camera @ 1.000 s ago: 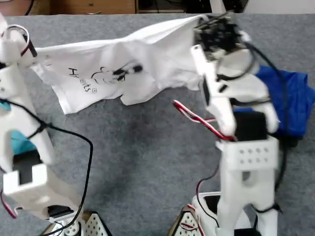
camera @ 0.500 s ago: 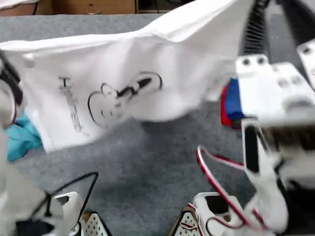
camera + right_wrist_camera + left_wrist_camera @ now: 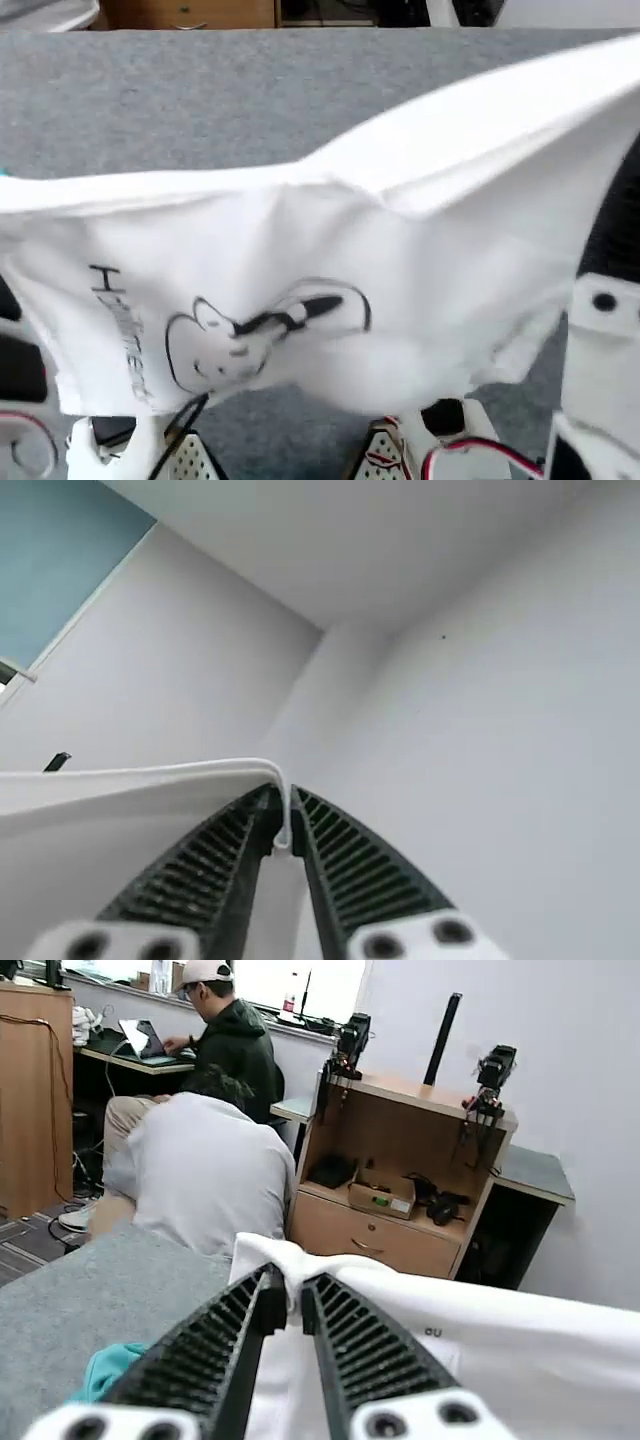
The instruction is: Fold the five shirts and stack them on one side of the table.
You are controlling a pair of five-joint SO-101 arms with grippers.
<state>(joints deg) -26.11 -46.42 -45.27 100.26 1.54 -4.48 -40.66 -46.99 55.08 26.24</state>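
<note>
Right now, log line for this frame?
white shirt: above table, stretched between hands | left hand: shut on its edge | right hand: shut on its edge | fold: not started

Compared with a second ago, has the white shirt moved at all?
Yes. The white shirt has risen from the grey table toward the overhead camera, and now hides the table's near half instead of its far edge.

White plastic links carry screw holes, black ribbed tool fingers and seemingly red-and-white cables.
</note>
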